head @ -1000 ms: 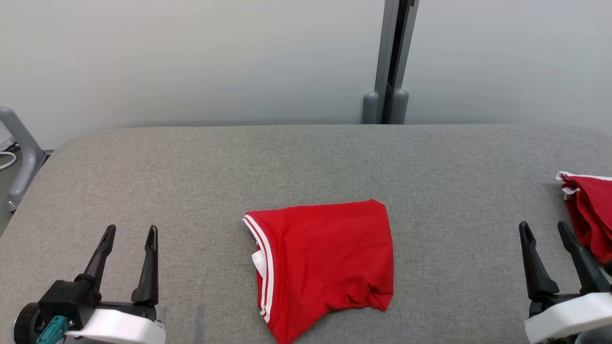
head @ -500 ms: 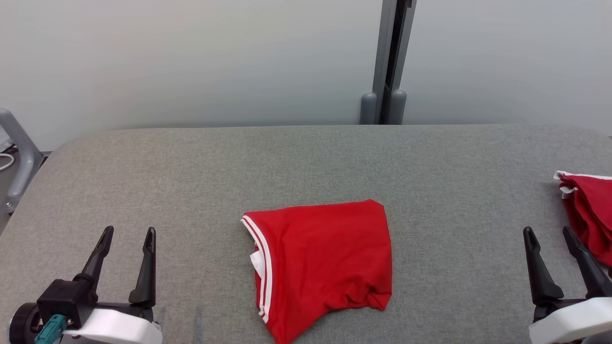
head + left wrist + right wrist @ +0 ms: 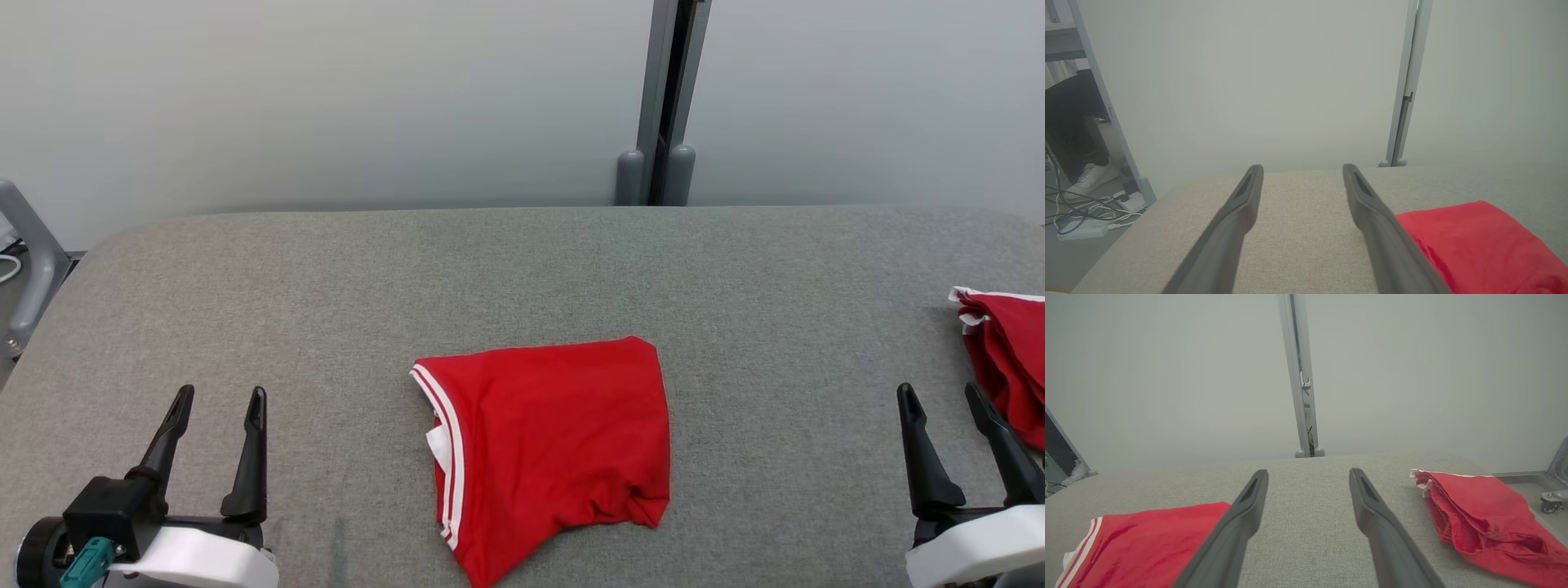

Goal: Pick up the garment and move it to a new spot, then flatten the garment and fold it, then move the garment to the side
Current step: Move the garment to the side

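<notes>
Red fabric, folded into a compact block with a white-striped edge along one side, makes up the garment (image 3: 547,449), which is laid on the grey cloth-covered bench (image 3: 326,286). Everything else is placed from this garment. The left hand (image 3: 222,394) is held well apart from it on the striped-edge side, above the bench, with its two dark fingers spread wide and nothing gripped between them. The right hand (image 3: 939,390) is held well apart from the garment on the opposite side, equally wide open and equally empty. The garment is thus found between the two hands and is touched by neither. In the head view its far edge is seen to reach a little farther from the robot than either pair of fingertips. Beyond the right hand, farther again from the garment, a second red cloth (image 3: 1008,359) is heaped loosely near the bench's edge. Behind the garment, past the far rim of the bench, a grey post (image 3: 657,98) is set against a pale wall.
</notes>
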`<state>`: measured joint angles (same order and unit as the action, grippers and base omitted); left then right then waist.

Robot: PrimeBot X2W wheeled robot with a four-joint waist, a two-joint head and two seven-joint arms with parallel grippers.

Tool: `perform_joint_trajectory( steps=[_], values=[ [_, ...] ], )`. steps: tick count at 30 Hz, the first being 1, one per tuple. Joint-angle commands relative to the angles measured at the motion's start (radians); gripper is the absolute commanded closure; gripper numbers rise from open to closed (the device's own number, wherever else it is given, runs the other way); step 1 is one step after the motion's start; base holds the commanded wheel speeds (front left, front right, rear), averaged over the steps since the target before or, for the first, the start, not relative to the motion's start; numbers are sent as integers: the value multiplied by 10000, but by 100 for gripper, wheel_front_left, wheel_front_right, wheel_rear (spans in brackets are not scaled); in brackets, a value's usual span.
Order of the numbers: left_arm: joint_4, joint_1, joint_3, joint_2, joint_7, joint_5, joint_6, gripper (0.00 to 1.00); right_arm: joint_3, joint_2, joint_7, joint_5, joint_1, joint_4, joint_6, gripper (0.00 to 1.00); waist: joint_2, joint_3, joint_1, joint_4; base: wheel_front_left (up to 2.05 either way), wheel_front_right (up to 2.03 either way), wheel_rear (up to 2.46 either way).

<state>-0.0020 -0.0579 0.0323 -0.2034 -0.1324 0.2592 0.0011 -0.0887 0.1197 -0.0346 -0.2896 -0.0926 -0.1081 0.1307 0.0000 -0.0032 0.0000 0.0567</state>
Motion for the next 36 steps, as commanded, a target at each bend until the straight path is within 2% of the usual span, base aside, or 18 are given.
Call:
perform_joint_trajectory(
  steps=[1,28,36],
  values=[
    [-42,15,2,-51,-7,76,37,0,-35,23,9,28,10,40,2,0,0,2,0,-11,0,0,0],
    [-249,85,99,-196,41,161,267,0,-100,-111,-85,117,-23,93,2,0,0,83,0,-117,0,0,0],
    [-367,391,238,-214,-52,177,206,0,-19,0,-250,33,227,146,2,0,0,446,0,296,0,0,0]
  ],
)
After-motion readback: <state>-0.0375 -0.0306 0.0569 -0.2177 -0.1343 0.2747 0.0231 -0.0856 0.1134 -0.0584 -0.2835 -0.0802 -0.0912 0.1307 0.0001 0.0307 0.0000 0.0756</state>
